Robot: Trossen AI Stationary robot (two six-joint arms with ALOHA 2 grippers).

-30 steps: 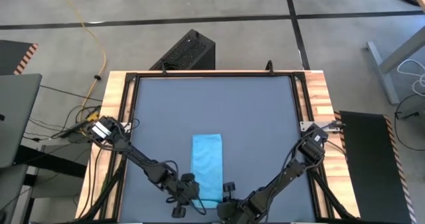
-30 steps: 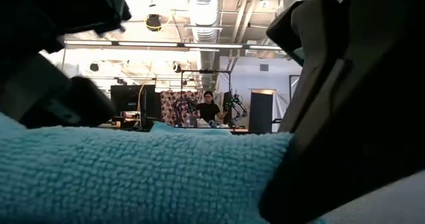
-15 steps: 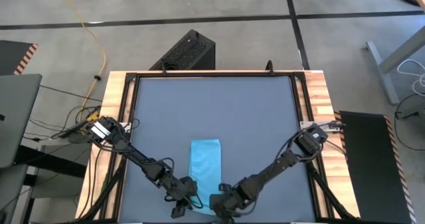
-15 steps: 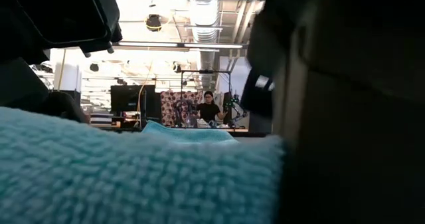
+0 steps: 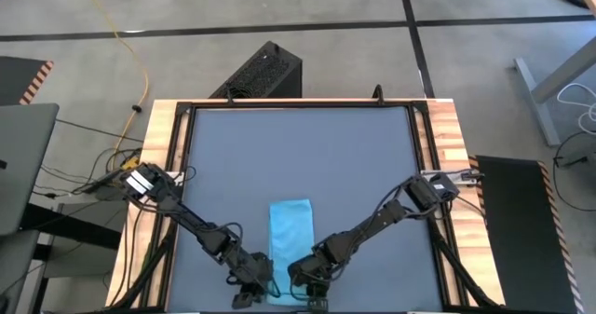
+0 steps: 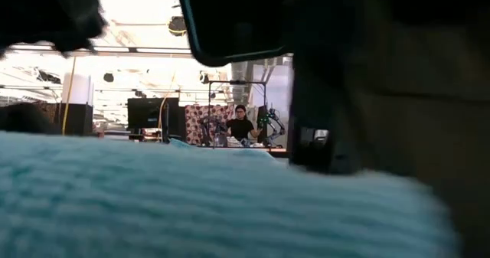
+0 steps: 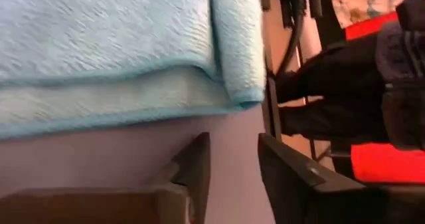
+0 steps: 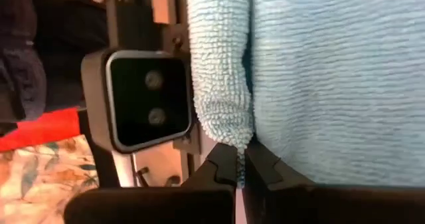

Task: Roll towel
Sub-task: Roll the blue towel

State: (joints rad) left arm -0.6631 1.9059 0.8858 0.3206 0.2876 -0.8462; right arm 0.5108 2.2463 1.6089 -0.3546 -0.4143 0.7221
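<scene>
The towel is a light sky-blue terry cloth, plain, lying as a narrow strip on the dark grey tabletop, lengthwise between the 2 grippers at its near end and the open table beyond. Its far part lies flat. Its near end is turned up and over into 1 low fold or roll lying across the strip's width. The right gripper pinches the corner of that rolled edge; the left gripper sits just beside the opposite corner, on bare table, apart from the cloth.
</scene>
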